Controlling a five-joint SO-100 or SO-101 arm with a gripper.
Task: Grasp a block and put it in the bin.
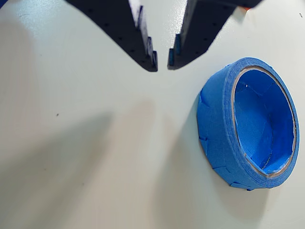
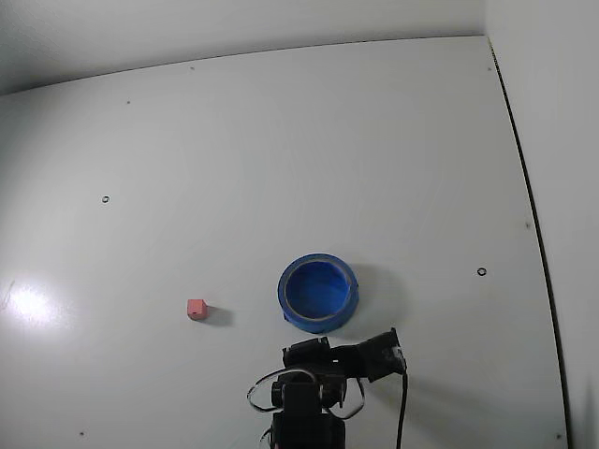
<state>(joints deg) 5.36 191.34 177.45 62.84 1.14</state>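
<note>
The block (image 2: 197, 308), a tiny pink cube, lies on the white table in the fixed view, left of the bin (image 2: 292, 301) and apart from it; the wrist view shows only a sliver of it at the top edge, right of the gripper. The bin is a round blue container with a thick rim, and its inside looks empty in both views. In the wrist view my gripper (image 1: 162, 63) comes in from the top edge, its dark fingertips almost meeting with nothing between them, above and left of the bin (image 1: 214, 119). My arm (image 2: 323, 360) sits folded low at the bottom edge of the fixed view, just below the bin.
White tabletop (image 2: 281, 140) stretches all around, with small screw holes (image 2: 481, 272) dotted over it. A dark seam (image 2: 524, 187) runs down the table's right side. A black cable (image 2: 402, 412) hangs from the arm.
</note>
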